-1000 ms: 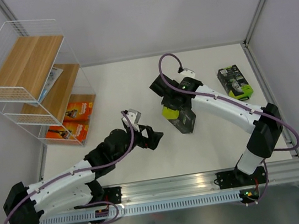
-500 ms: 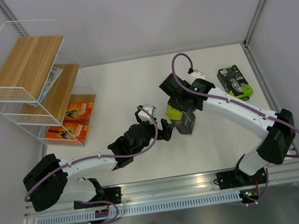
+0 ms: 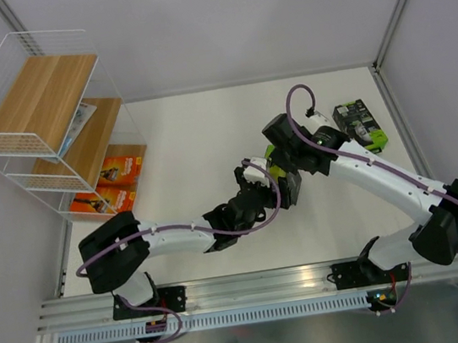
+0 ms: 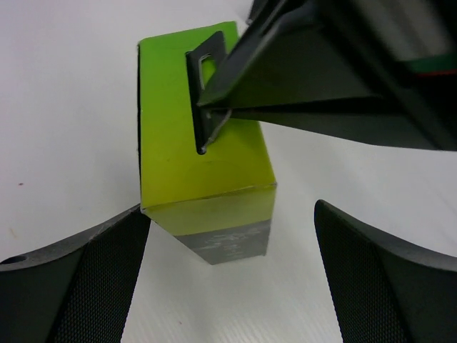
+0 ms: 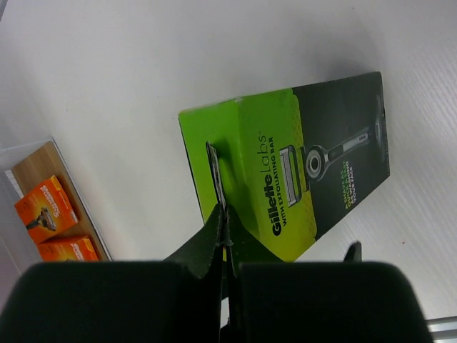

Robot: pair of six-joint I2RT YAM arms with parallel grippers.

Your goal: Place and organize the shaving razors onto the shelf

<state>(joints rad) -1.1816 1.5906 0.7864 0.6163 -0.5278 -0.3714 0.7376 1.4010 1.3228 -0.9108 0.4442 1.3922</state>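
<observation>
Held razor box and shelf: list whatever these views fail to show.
Top view: the held green-and-black box is mostly covered by the left gripper and right gripper.
Top view: the white-blue pack lies largely under the top board of the shelf.
Left wrist view: the box's lower print is blurred.
Right wrist view: the shelf is cut by the left edge; only two orange boxes show.

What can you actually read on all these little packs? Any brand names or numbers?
"Gillette labs": on the green face of the black and lime-green box.
"WITH EXFOLIATING BAR": alongside it, on the same box.
Small green print beside the razor picture on that box: too small to read.
The orange boxes, white-blue pack and second black and lime-green box: print too small to read.
</observation>
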